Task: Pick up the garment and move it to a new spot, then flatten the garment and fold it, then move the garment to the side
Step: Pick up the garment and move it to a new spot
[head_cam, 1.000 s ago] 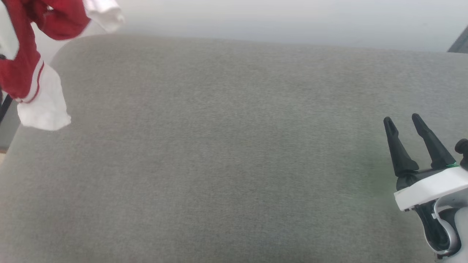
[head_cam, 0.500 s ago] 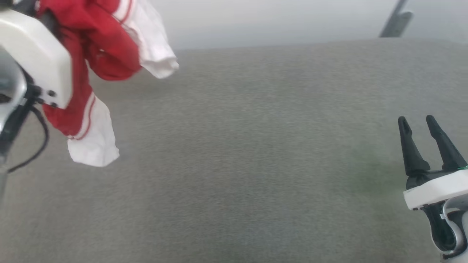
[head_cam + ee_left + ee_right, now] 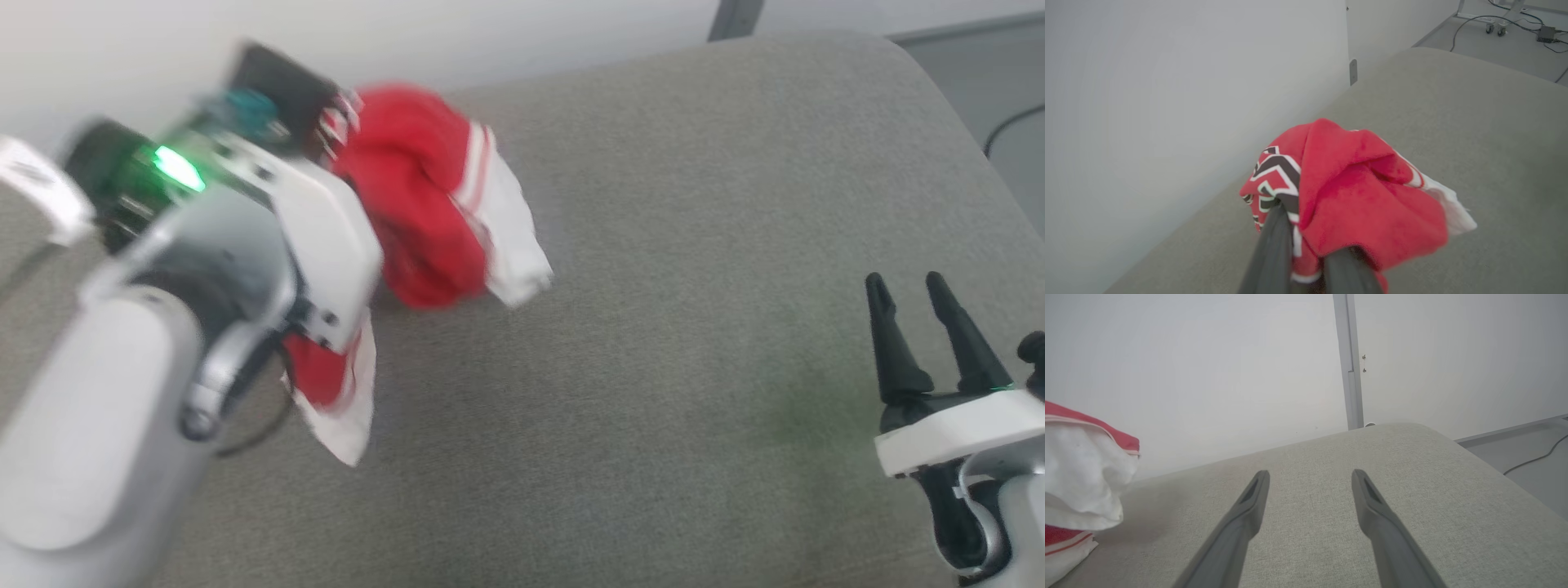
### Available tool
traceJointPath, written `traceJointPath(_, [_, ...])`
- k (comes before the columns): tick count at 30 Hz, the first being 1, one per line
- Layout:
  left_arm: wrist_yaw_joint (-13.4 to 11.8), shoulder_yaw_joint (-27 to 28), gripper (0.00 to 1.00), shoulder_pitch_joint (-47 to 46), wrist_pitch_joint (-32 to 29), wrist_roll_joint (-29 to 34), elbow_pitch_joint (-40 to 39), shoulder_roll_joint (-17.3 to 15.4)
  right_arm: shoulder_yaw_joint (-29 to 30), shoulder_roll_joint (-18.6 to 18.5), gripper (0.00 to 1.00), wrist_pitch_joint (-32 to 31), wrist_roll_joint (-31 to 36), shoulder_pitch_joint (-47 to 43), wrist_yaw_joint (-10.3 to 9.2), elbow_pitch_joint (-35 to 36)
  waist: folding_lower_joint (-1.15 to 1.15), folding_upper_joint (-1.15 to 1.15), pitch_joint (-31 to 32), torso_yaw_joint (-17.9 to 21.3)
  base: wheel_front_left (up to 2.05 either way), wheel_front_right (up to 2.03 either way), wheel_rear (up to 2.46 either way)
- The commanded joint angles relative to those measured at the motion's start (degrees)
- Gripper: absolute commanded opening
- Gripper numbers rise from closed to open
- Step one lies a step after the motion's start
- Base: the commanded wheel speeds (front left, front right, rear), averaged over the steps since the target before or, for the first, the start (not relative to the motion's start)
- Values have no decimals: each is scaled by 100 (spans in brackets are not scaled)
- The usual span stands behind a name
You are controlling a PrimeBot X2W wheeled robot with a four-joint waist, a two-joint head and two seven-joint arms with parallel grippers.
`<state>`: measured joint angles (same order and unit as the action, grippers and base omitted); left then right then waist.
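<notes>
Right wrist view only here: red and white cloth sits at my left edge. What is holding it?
Observer: The left end effector is shut on the garment, bunched in its grip.
Operator: Any print on it?
Observer: Black, white-outlined markings on the red, in the left wrist view.
Operator: Is it resting on the grey cushion?
Observer: Head view suggests not: it hangs above that surface, one white-trimmed end dangling.

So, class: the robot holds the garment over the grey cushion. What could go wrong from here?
1. The garment hangs bunched from the shut left gripper; set down like this, it would likely land crumpled.
2. A white sleeve dangles by the left wrist's cable and might snag.
3. The open right gripper sits far off, so a slip would go uncaught.
</notes>
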<state>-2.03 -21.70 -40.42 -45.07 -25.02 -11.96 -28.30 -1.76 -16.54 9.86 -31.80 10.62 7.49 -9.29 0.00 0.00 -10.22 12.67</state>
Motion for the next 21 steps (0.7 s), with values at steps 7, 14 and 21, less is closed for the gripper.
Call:
traceJointPath(7, [18,-466,0,547,113,-179,735,412,-308,107,100,160,-162,209,0,-207,0,0,-254,296,0,0,0])
traceJointPath(14, [177,-770,0,794,425,-261,1839,762,-640,90,100,302,-309,458,0,-460,0,0,-454,416,0,0,0])
traceJointPath(21, [335,-934,29,728,707,-317,2916,1008,-876,56,100,423,-432,678,0,-647,0,0,-604,440,0,0,0])
